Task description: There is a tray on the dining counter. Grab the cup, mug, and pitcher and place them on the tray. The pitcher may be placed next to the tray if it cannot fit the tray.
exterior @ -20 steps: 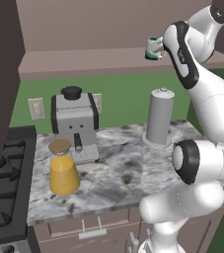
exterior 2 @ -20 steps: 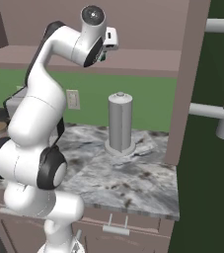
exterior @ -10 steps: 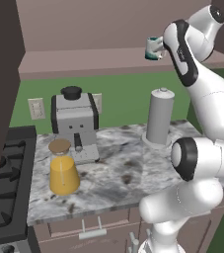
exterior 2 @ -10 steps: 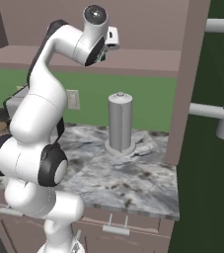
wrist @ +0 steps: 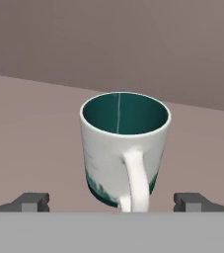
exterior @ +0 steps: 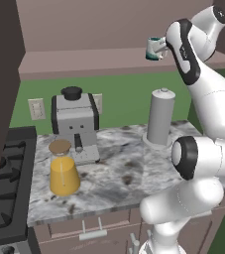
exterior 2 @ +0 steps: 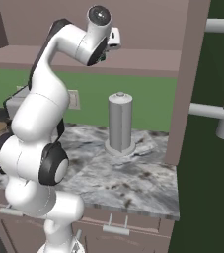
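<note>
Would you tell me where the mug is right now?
The mug stands upright on the high brown ledge above the worktop, upper right in the left base view, directly before the open gripper, handle facing it.

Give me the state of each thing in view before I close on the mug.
mug: upright on the brown shelf, empty, handle facing the hand camera, not gripped.
pincer: open, one fingertip either side of the mug, level with its middle.
pitcher: upright on the marbled worktop, orange contents, brown stopper on.
grey paper towel roll: upright, on its holder.
coffee machine: upright against the green wall.
</note>
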